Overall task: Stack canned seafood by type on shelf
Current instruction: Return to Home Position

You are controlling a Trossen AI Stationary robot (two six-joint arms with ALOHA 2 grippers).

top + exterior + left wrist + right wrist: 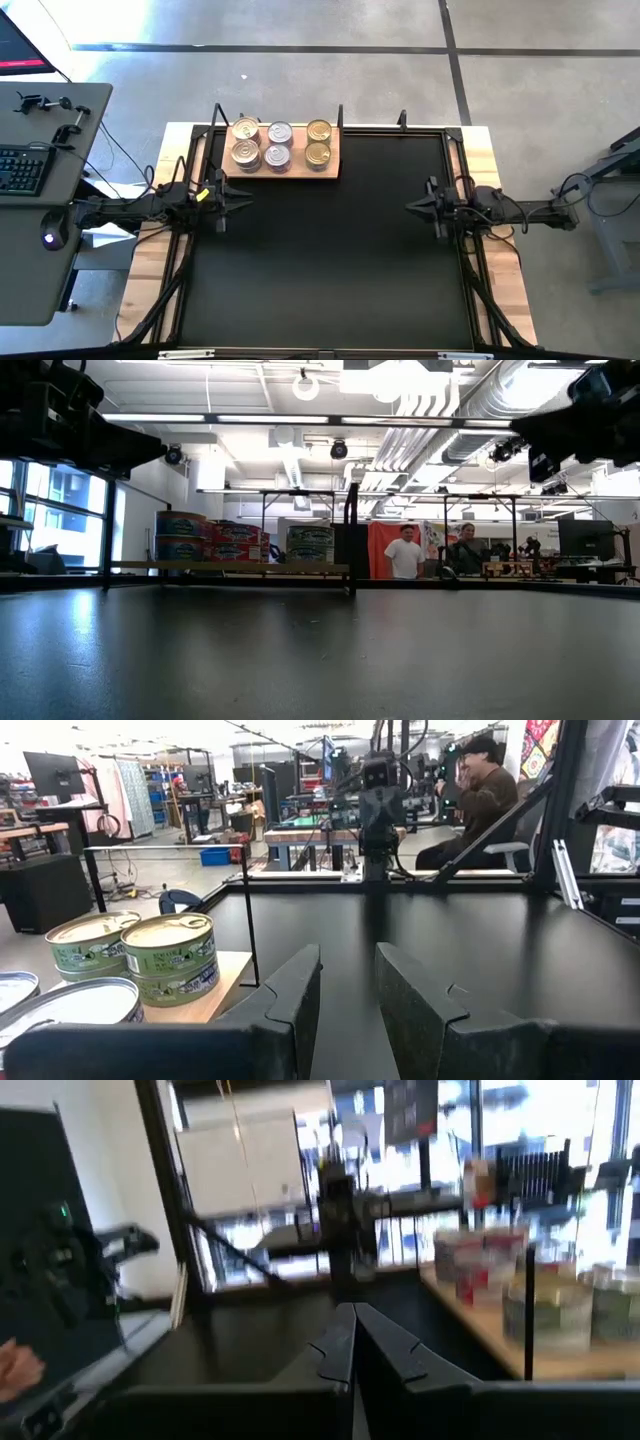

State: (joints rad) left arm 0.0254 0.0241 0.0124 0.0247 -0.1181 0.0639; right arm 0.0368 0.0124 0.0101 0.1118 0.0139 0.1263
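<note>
text: none legible | cans (pixel 170 965): label print too small to read

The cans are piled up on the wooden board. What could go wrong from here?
1. The left gripper, fingers slightly apart, hovers close to the shelf corner; if that arm swings toward the board, it could bump the nearest tuna cans.
2. The stacks stand two high and close together, so one tipping would probably knock its neighbour.
The right gripper, shut, waits far across the table, so it looks like little danger.
</note>
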